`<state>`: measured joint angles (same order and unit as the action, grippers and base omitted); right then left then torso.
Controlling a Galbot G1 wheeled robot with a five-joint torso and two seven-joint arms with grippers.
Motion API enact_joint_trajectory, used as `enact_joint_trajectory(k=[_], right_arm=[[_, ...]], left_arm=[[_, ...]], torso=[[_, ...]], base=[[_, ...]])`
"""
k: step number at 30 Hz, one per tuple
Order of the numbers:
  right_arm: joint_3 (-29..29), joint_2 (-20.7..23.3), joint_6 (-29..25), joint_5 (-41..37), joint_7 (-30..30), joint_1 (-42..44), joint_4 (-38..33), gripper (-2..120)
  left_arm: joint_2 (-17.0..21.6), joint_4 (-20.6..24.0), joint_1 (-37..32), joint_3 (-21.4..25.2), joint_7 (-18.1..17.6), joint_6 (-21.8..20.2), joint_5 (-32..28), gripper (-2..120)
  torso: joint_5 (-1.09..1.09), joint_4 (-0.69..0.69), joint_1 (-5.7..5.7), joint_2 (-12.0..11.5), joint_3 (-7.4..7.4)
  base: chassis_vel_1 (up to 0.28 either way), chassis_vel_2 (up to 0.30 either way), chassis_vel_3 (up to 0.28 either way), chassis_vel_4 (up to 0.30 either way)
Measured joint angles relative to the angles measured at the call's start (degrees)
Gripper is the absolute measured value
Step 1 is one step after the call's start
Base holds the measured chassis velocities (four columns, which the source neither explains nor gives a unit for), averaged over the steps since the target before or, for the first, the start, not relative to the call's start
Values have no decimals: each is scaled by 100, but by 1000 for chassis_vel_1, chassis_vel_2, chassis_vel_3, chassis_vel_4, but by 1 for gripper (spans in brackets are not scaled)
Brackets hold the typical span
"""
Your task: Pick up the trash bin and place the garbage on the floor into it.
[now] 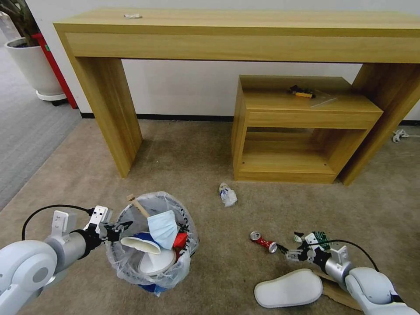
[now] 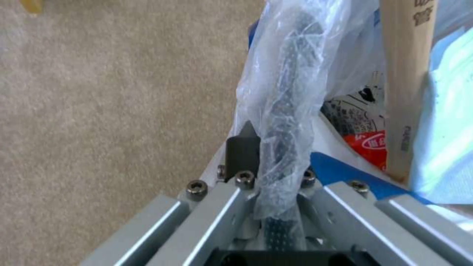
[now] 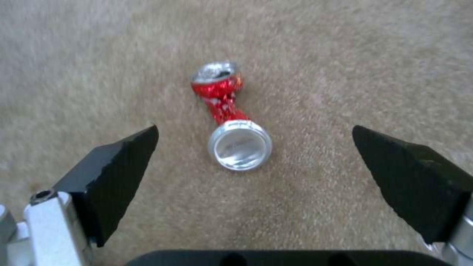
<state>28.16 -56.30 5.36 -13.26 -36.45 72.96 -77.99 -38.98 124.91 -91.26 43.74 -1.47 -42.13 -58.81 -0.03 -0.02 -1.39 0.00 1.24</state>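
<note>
The trash bin (image 1: 151, 267), black with a clear bag, holds a blue mask (image 1: 162, 227), a stick (image 1: 138, 205) and cups. My left gripper (image 1: 116, 229) is shut on its bagged rim (image 2: 283, 111); one black finger (image 2: 242, 147) presses the plastic. On the floor (image 1: 183, 166), a crushed red can (image 1: 264, 242) lies just ahead of my right gripper (image 1: 286, 253). In the right wrist view that gripper (image 3: 254, 129) is open, with the can (image 3: 217, 88) between and beyond its fingertips, untouched. A white insole (image 1: 288, 288) and a cardboard piece (image 1: 339, 295) lie beside the right arm.
A crumpled bottle (image 1: 227, 194) lies on the carpet before a low wooden shelf unit (image 1: 302, 131), which carries a yellow-black tool (image 1: 302, 92). A long wooden table (image 1: 236, 35) spans the back wall. A white plant pot (image 1: 33, 65) stands on grey carpet at the far left.
</note>
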Motion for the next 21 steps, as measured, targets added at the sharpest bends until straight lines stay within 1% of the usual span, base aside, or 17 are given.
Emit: enact_joint_trajectory(k=[1, 2, 5, 6, 8, 9, 11, 14, 17, 19, 21], right_arm=[[-116, -4, -52, 79, -48, -160, 201, 100], [-116, -4, -52, 79, -48, -160, 201, 100], [-476, -116, -178, 268, -90, -709, 820, 100], [-476, -116, -178, 268, -90, -709, 820, 100], [-678, -215, -219, 376, -95, -1032, 1192, 100], [-678, -215, -219, 376, -95, -1032, 1192, 100], [-927, -298, -248, 457, -96, -1316, 1552, 100], [-1068, -333, -257, 464, -96, -1455, 1734, 100], [-1194, -356, -257, 468, -95, -1561, 1884, 100], [-1364, -421, -269, 486, -96, -1744, 2144, 98], [-1412, -443, -271, 496, -103, -1808, 2228, 97]], left_arm=[[-12, -9, 1, -24, -4, 0, 12, 0], [-12, -9, 1, -24, -4, 0, 12, 0], [-37, -38, 8, -69, -4, 0, 41, 0], [-37, -38, 8, -69, -4, 0, 41, 0], [-44, -64, 13, -73, -2, 0, 46, 0], [-44, -64, 13, -73, -2, 0, 46, 0], [-46, -73, 10, -56, 2, 0, 47, 0], [-45, -74, 6, -32, 6, 0, 44, 0], [-43, -79, 6, -17, 9, 0, 41, 0], [-35, -95, 9, -13, 13, 0, 38, 0], [-30, -101, 13, -14, 14, 0, 38, 0]], torso=[[0, 0, 0, 0, 0], [0, 0, 0, 0, 0], [2, 2, 0, 0, 0], [2, 2, 0, 0, 0], [0, 2, 0, 0, 0], [0, 2, 0, 0, 0], [3, 3, 0, 0, 0], [-1, 2, 0, 0, 0], [0, 1, 0, 0, 0], [0, 1, 0, 0, 0], [0, 2, 0, 0, 0]], base=[[0, 0, 0, 0], [0, 0, 0, 0], [0, 0, 0, 0], [0, 0, 0, 0], [0, 0, 0, 0], [0, 0, 0, 0], [0, 0, 0, 0], [0, 0, 0, 0], [0, 0, 0, 0], [0, 0, 0, 0], [0, 0, 0, 0]])
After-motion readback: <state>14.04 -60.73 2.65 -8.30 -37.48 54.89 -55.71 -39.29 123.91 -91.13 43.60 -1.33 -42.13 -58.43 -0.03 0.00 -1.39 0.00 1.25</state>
